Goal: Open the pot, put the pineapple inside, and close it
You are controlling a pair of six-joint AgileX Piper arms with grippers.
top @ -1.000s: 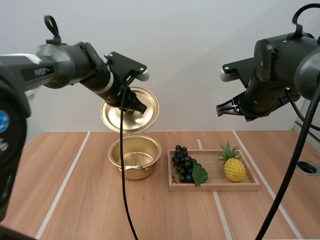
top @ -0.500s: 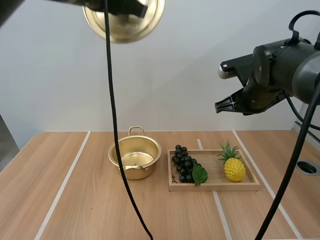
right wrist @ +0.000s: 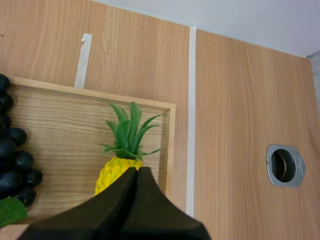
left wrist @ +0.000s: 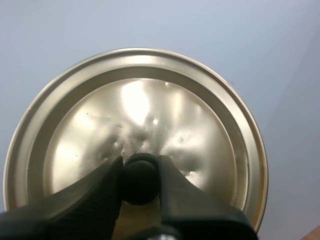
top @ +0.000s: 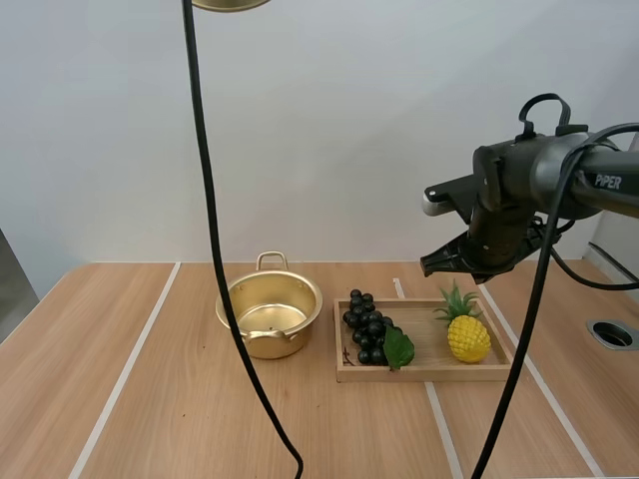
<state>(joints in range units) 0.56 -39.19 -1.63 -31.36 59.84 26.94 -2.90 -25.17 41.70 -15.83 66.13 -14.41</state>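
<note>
High view, pot (top: 272,343): stands open on the table (top: 150,399), just left of the wooden tray (top: 429,372).
Pineapple (top: 467,335): upright at the tray's right end; grapes (top: 367,327) at its left end.
Lid (left wrist: 140,110): high above the table, its black knob (left wrist: 140,180) pinched by the left gripper (left wrist: 140,163).
Right gripper (right wrist: 136,175): fingers pressed together on nothing, hovering just above the pineapple's leaves.

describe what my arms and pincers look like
The right arm is black with rounded joints, white PiPER lettering on one link and a pale grey cap near the wrist. The right pincer has two smooth matte black fingers that taper to the tips. The left pincer has black fingers too, with a finely textured surface.
</note>
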